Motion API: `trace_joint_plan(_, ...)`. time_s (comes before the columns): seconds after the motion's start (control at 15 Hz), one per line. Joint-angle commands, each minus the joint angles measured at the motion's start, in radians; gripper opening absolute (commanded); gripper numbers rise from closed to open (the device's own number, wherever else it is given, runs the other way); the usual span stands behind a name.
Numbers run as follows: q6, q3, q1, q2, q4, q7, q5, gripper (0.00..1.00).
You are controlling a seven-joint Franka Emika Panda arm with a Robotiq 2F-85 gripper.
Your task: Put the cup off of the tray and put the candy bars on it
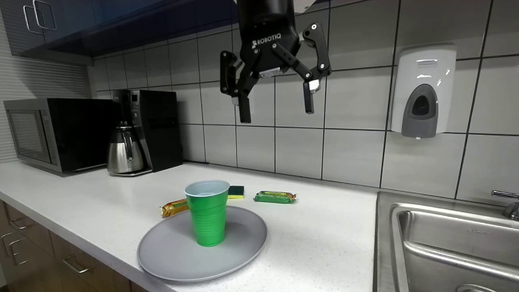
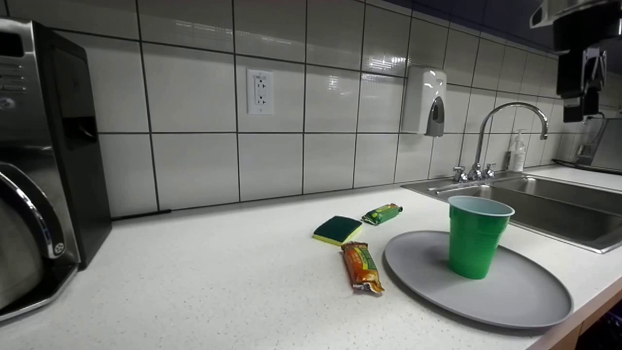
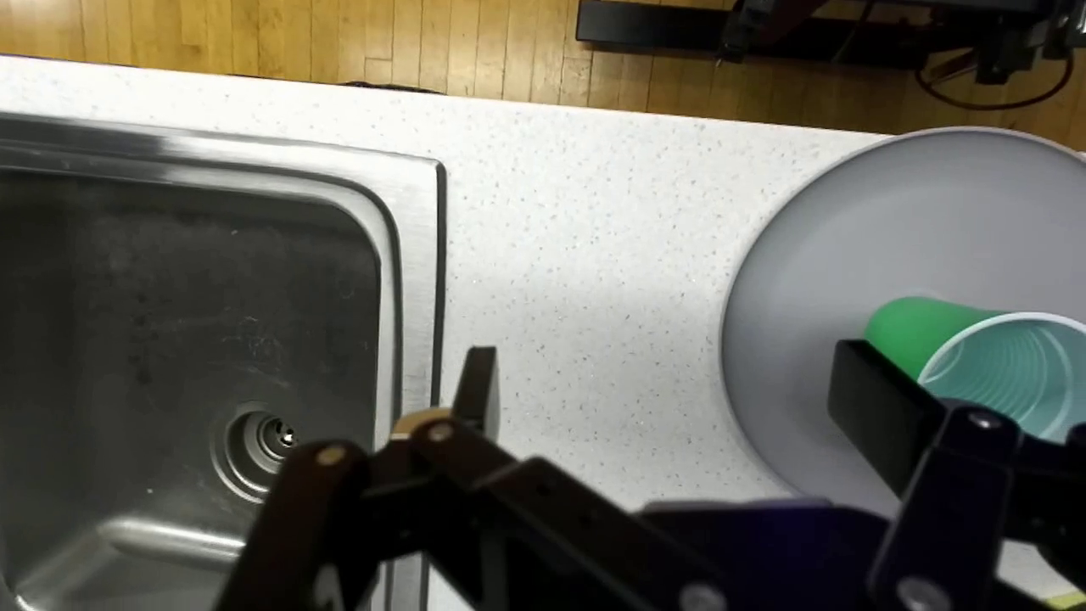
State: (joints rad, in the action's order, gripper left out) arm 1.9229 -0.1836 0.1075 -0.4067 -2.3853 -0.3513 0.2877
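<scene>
- Cup [image 1: 208, 221] upright on the tray [image 1: 164, 251], below the hand [image 1: 277, 117] and off to one side of it, away from the sink [image 3: 417, 246]
- The hand hangs in the air above the surface [image 1: 320, 243], jaws spread wide, nothing between them
- Current step, by my reading: taking the cup off, with no grip made yet
- Next move likely calls for bringing the hand across until it is over the cup, then down with a jaw on either side, a soft close and a straight lift
- Set-down best on the surface, clear of the gold bar [image 2: 362, 267] and green bar [image 2: 383, 214], both below the hand and off the tray; their turn should follow
</scene>
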Motion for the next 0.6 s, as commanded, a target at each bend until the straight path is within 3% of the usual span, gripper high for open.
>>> trace_joint_plan(0.0,0.028,0.026,-0.013,-0.003,-0.017,0.022,0.005,1.00)
trace_joint_plan(0.53,0.079,0.070,-0.040,-0.037,-0.096,0.074,0.003,1.00)
